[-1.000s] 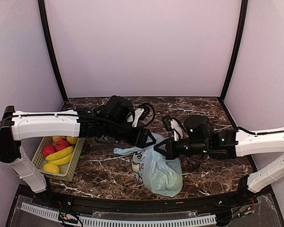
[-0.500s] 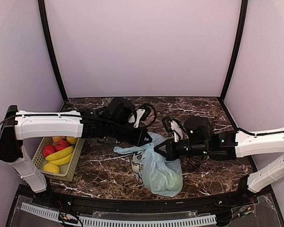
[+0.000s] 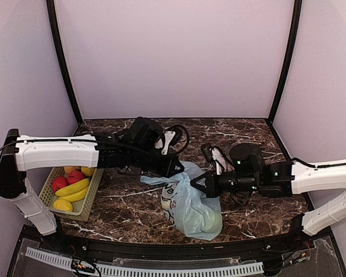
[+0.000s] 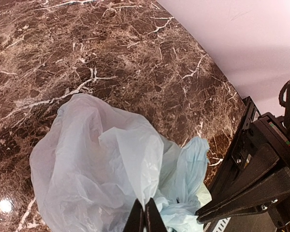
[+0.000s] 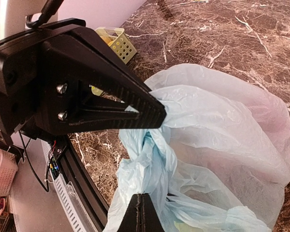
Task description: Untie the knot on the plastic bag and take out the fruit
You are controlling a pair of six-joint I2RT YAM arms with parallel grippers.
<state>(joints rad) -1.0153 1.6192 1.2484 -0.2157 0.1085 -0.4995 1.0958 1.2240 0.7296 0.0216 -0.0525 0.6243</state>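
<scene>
The pale blue-green plastic bag [image 3: 187, 205] lies on the marble table between my two arms. Its twisted handle bunch, the knot [image 5: 157, 154], is stretched between both grippers. My left gripper [image 3: 181, 168] is shut on a thin fold of the bag [image 4: 130, 159] at its upper end. My right gripper [image 3: 191, 186] is shut on the twisted strand just below the left gripper's tip [image 5: 154, 113]. The fruit is inside the bag. Only a green tint [image 3: 210, 224] shows through its lower end.
A pale yellow basket [image 3: 49, 196] with bananas, red apples and yellow fruit stands at the table's left edge under the left arm. The dark marble table [image 3: 127, 213] is walled at the back and sides. The front rail [image 3: 161, 268] runs along the near edge.
My left gripper has shut on the bag's plastic. The right arm has barely moved, and the twisted handle is still held between the two grippers.
</scene>
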